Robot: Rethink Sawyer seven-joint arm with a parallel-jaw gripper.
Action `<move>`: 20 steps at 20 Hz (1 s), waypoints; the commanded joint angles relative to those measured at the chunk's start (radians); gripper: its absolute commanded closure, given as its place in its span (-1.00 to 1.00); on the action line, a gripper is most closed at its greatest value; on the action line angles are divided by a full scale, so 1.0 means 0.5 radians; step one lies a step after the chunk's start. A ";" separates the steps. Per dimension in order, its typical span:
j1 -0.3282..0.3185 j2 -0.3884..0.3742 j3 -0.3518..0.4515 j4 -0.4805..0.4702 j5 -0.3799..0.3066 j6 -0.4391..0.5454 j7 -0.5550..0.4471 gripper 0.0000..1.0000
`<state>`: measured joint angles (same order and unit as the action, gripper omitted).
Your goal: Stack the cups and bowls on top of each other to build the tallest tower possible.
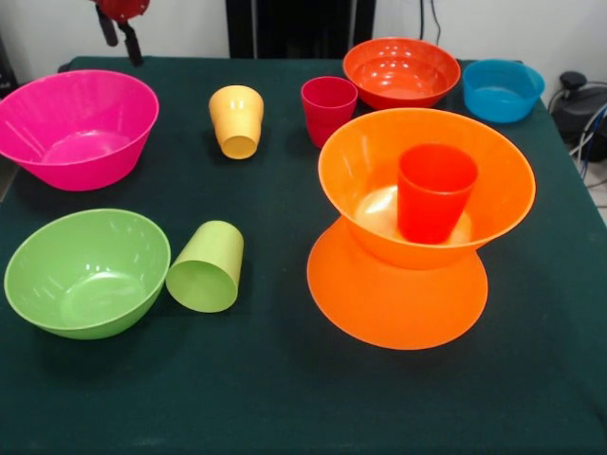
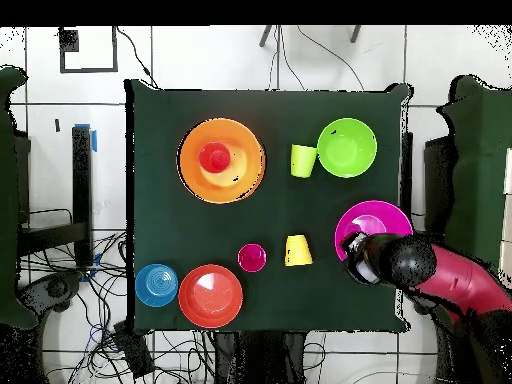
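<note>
An upright orange bowl [image 1: 427,180] rests on an upturned orange bowl [image 1: 396,303], and a red-orange cup [image 1: 434,194] stands inside it; this tower [image 2: 222,160] is at the right of the front view. The pink bowl [image 1: 76,128] sits apart at the left. My gripper [image 1: 120,38] hangs open and empty above its far edge, and in the overhead view the gripper [image 2: 362,258] covers part of the pink bowl [image 2: 385,215]. The green cup [image 1: 207,268] and the yellow cup [image 1: 237,120] lie on their sides. A magenta cup [image 1: 328,109] stands upright.
A lime green bowl [image 1: 85,273] sits front left beside the green cup. A red-orange bowl [image 1: 401,71] and a small blue bowl [image 1: 503,90] stand at the back right. Cables and a black device [image 1: 579,100] lie off the table's right edge.
</note>
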<state>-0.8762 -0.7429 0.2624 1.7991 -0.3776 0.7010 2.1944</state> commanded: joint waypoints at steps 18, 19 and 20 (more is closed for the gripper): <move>-0.009 0.336 0.432 -0.393 -0.186 0.438 -0.987 -1.00; -0.009 0.352 0.432 -0.404 -0.192 0.435 -0.989 -1.00; -0.006 0.372 0.429 -0.416 -0.206 0.414 -0.985 -1.00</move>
<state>-0.9181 -0.6319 0.4048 1.6767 -0.3782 0.8361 1.9645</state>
